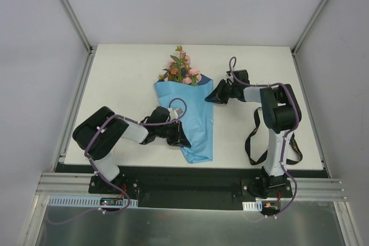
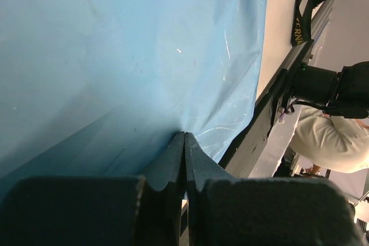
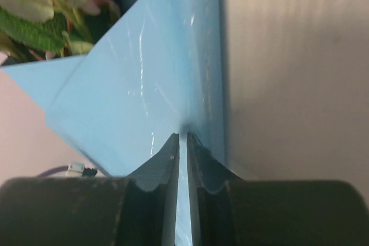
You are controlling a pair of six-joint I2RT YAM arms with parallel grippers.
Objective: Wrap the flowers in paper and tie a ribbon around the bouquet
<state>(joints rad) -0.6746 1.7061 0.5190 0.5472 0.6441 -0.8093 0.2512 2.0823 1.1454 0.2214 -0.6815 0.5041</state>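
One paper (image 1: 196, 120) is wrapped round one flower bunch (image 1: 181, 70). The jaws of the right gripper (image 3: 181, 136) are shut on top of it, near its edge; those of the left gripper (image 2: 184, 133) are pressed shut, tips against it.

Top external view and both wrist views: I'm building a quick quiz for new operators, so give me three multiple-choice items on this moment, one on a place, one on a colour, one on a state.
1. Where is the ribbon?
A. Tied round the bouquet.
B. Loose on the table, right of the bouquet.
C. In the left gripper.

2. What colour is the paper on its outer face?
A. Red.
B. Light blue.
C. Yellow.

3. How is the right gripper?
A. Wide open above the flowers.
B. Holding the ribbon.
C. Shut, tips on top of the paper.

Answers:
1 B: the black band lies by the right arm, and nothing circles the bouquet.
2 B: every view shows light blue.
3 C: its wrist view shows the sheet under the closed fingers.
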